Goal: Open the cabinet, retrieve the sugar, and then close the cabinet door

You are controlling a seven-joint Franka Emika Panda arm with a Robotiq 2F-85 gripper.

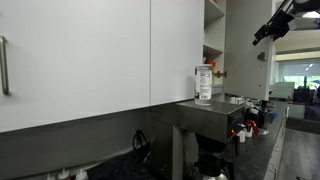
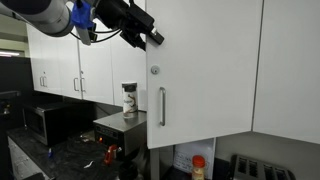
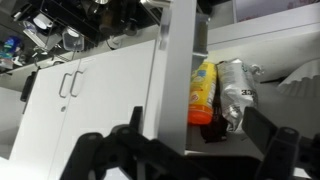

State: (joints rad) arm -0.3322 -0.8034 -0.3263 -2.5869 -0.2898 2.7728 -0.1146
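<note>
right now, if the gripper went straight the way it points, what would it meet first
Probably the edge of the cabinet door, centred between the open jaws of the gripper; depth is unclear.

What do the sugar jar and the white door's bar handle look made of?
Sugar jar: clear glass or plastic, can't tell which; whitish contents show through. Bar handle: likely metal, satin silver, dull sheen. White door: smooth matte panel, perhaps painted or laminated.

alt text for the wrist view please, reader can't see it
The open gripper faces the edge of an open white cabinet door, its dark fingers spread low in frame. Past the door sit a yellow bottle and a silvery container; closed white cabinets fill the left.
</note>
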